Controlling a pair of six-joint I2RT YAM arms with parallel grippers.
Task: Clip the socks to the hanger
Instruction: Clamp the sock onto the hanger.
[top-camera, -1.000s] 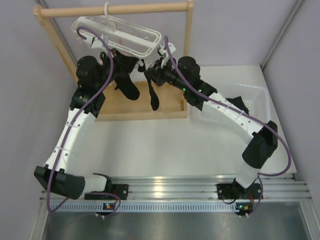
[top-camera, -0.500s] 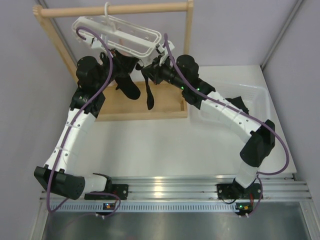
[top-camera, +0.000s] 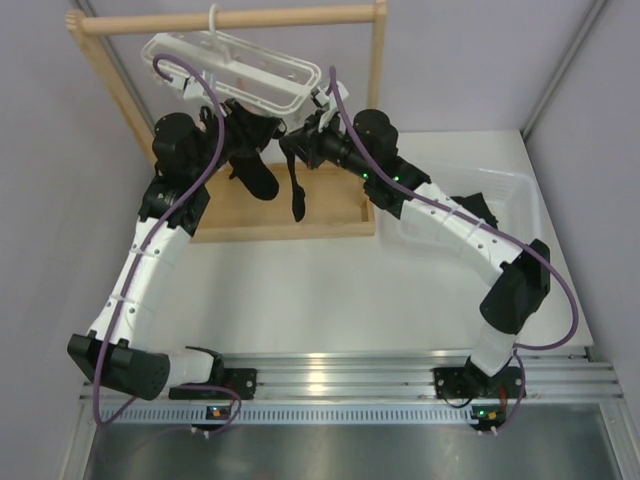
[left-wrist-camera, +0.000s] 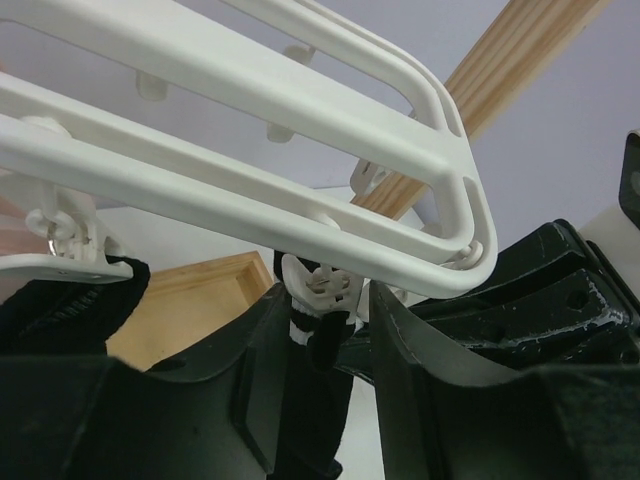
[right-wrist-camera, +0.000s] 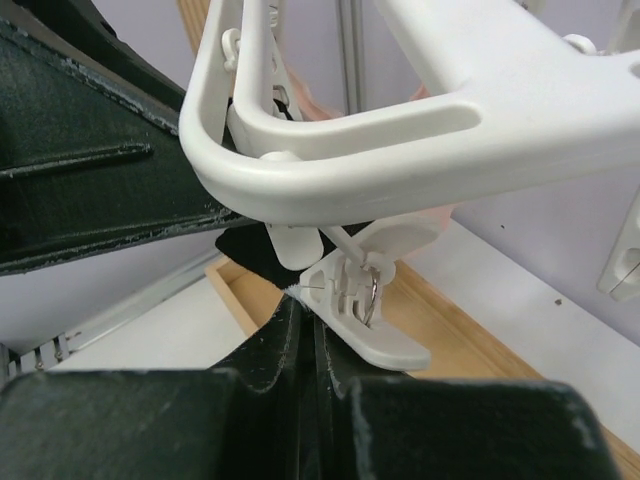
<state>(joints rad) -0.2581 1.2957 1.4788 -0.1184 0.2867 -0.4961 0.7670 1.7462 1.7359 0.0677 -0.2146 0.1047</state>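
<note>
The white hanger (top-camera: 235, 68) hangs by its hook from the wooden rod. One black sock (top-camera: 256, 172) dangles from a clip (left-wrist-camera: 62, 232) on it. A second, thinner sock (top-camera: 296, 195) hangs below the hanger's right end, its white-striped cuff (left-wrist-camera: 302, 325) pinched in a small clip (left-wrist-camera: 320, 283). My left gripper (left-wrist-camera: 325, 297) is open, one finger on each side of that clip and apart from it. My right gripper (right-wrist-camera: 308, 312) is shut on this second sock just below the same clip (right-wrist-camera: 362, 300). Its black body (left-wrist-camera: 540, 290) shows right of the left fingers.
The wooden rack (top-camera: 230, 18) with slanted posts stands on a shallow wooden base (top-camera: 250, 215) at the back. A clear plastic bin (top-camera: 520, 195) at the right holds more dark socks (top-camera: 476, 206). The grey wall lies close behind the rack.
My left jaws have spread apart off the clip. My right gripper has shifted a little left with the thin sock, which now hangs nearer the first sock.
</note>
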